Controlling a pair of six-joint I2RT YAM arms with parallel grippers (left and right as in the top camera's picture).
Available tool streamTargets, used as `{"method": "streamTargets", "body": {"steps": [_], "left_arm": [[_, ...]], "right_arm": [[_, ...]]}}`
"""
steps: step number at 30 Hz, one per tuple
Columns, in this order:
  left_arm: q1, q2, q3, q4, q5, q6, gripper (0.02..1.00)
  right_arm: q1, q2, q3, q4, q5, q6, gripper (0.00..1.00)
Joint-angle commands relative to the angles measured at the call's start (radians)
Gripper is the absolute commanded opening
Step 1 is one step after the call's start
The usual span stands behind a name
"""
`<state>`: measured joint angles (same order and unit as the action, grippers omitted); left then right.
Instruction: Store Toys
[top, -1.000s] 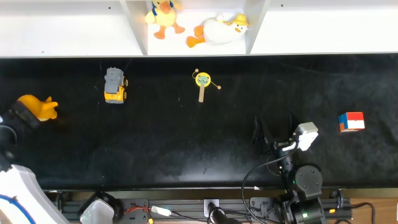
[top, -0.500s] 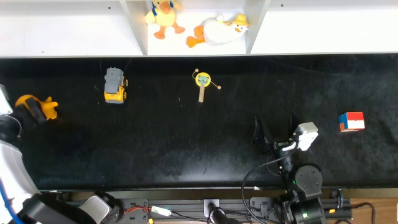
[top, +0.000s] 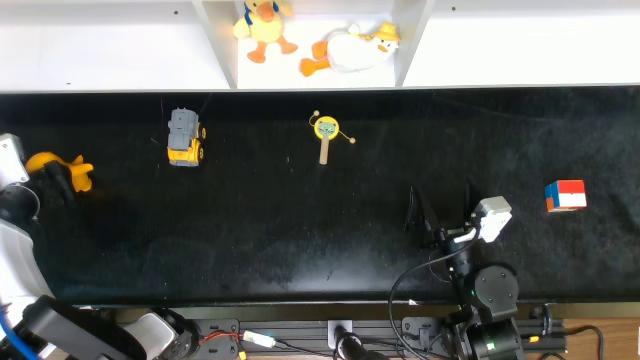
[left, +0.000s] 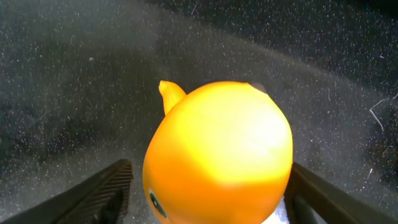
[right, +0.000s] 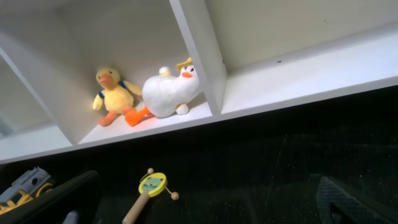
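Both arms sit above the table: left gripper (top: 56, 179) open astride the orange duck (left: 217, 149), right gripper (top: 440, 212) open near its base.

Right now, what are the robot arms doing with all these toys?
The robot is putting toys away. The left gripper has its fingers open on both sides of an orange toy at the table's left end. The right gripper is open and holds nothing. A yellow duck and a white duck sit in the shelf's middle compartment. A truck, a rattle and a cube lie on the table.
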<state>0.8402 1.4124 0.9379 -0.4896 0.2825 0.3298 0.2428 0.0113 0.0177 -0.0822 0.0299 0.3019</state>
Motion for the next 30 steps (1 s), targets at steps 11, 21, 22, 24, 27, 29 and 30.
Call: {"method": "streamTargets", "body": {"steps": [11,21,22,24,27,29,30], "left_arm": [[0.007,0.004,0.019,0.022,0.024,0.01,0.467],[0.006,-0.006,0.024,0.145,0.158,-0.085,0.332],[0.004,-0.01,0.027,0.158,0.164,-0.098,0.329],[-0.007,-0.018,0.041,0.17,0.165,-0.103,0.31],[-0.041,-0.031,0.078,0.171,0.157,-0.104,0.272],[-0.079,-0.031,0.112,0.173,0.115,-0.104,0.272],[-0.099,-0.031,0.126,0.177,0.094,-0.103,0.272]], "right_arm": [[0.006,-0.008,-0.013,0.005,-0.004,-0.006,0.993],[0.006,-0.008,-0.013,0.005,-0.004,-0.006,0.996],[0.006,-0.008,-0.013,0.005,-0.004,-0.006,0.996],[0.006,-0.008,-0.013,0.005,-0.004,-0.006,0.996],[0.006,-0.008,-0.013,0.005,-0.004,-0.006,0.996],[0.006,-0.008,-0.013,0.005,-0.004,-0.006,0.996],[0.006,-0.008,-0.013,0.005,-0.004,-0.006,0.996]]}}
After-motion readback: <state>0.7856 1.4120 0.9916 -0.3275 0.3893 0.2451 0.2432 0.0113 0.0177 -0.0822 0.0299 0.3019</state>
